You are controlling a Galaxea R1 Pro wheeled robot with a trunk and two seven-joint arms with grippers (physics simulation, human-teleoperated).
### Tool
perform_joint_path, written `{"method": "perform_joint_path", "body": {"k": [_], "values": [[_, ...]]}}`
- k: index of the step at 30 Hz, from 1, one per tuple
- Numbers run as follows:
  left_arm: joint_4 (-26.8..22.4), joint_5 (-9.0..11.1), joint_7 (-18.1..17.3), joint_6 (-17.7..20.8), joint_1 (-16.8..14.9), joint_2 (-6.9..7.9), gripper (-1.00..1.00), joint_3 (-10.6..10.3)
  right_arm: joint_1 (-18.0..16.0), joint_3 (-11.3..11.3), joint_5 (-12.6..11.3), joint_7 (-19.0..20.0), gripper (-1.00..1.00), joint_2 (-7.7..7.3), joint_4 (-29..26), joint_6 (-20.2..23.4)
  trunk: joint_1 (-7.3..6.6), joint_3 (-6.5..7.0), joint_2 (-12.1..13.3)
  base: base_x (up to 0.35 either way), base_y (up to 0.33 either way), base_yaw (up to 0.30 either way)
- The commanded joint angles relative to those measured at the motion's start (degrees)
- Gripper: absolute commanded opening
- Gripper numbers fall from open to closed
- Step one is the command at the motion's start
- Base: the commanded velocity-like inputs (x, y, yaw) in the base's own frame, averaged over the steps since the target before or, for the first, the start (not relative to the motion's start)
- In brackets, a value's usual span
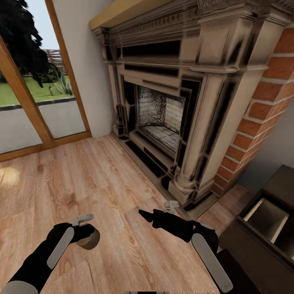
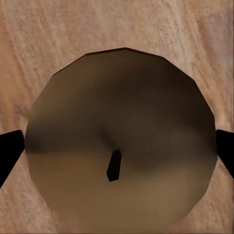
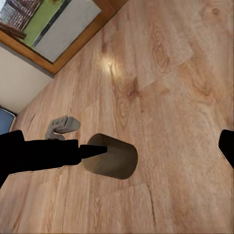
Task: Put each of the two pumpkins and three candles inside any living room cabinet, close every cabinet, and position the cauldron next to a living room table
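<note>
A brown, stubby candle (image 1: 90,241) hangs just above the wood floor at the lower left, with my left gripper (image 1: 83,233) shut on it from above. In the left wrist view the candle's round top (image 2: 122,107) with its dark wick sits between the two black fingertips (image 2: 9,151). From the right wrist view the same candle (image 3: 114,161) is seen side on. My right gripper (image 1: 146,214) stands open and empty, pointing left towards the candle. The dark-brown cabinet (image 1: 245,249) is at the lower right, with two compartments (image 1: 267,218) open.
A large carved fireplace (image 1: 175,102) with a brick chimney side (image 1: 261,114) stands straight ahead. A wood-framed glass door (image 1: 36,102) onto a garden is at the left. Bare wood floor (image 1: 81,175) stretches between them.
</note>
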Motion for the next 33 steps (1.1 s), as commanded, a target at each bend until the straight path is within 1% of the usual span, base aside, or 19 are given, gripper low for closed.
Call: {"method": "perform_joint_path", "body": {"k": [1,6,15,23,25,28,30,32,33], "values": [[-0.1,0.6,0.6,0.1,0.0,0.08,-1.0,-0.2,-0.1,0.0,0.0,0.1,1.0,-0.02,0.0,0.2,-0.01,-0.05,0.0,0.0,0.0,-0.28],[-0.1,0.6,0.6,0.1,0.0,0.08,-1.0,-0.1,-0.1,0.0,-0.1,0.1,1.0,-0.07,0.0,0.2,-0.01,-0.05,0.0,-0.085,0.015,-0.28],[-0.1,0.6,0.6,0.1,0.0,0.09,-1.0,0.0,-0.1,0.0,-0.1,0.1,1.0,-0.08,0.0,0.2,-0.01,-0.05,0.0,-0.201,0.092,-0.279],[-0.1,0.6,0.6,0.1,0.0,0.03,-1.0,0.1,-0.1,0.0,-0.1,0.1,1.0,-0.08,0.0,0.2,-0.01,-0.05,0.0,-0.023,0.011,-0.058],[-0.1,0.7,0.6,0.1,0.0,-0.03,-1.0,0.7,-0.1,0.0,-0.1,0.1,1.0,-0.08,0.1,0.2,-0.01,-0.05,0.0,-0.001,0.001,-0.041],[-0.2,0.6,0.7,0.1,0.0,-0.16,-1.0,2.9,-0.1,0.0,-0.1,0.1,1.0,-0.03,0.1,0.2,-0.01,-0.05,0.0,0.0,0.0,-0.059],[-0.4,0.6,0.7,0.3,0.0,-0.27,-1.0,3.9,-0.1,0.0,-0.1,0.1,1.0,-0.05,0.1,0.2,-0.01,-0.05,0.0,0.0,0.0,-0.042],[-0.5,0.5,0.7,1.4,0.0,-0.36,-1.0,4.4,-0.1,0.0,-0.1,0.1,1.0,-0.07,0.1,0.2,-0.23,0.13,0.4,0.0,0.0,-0.017],[-0.7,0.5,0.7,2.8,0.0,-0.4,-1.0,4.5,-0.1,0.0,-0.1,0.1,1.0,-0.05,0.1,0.2,-0.45,0.31,0.8,0.0,0.0,-0.007]]}}
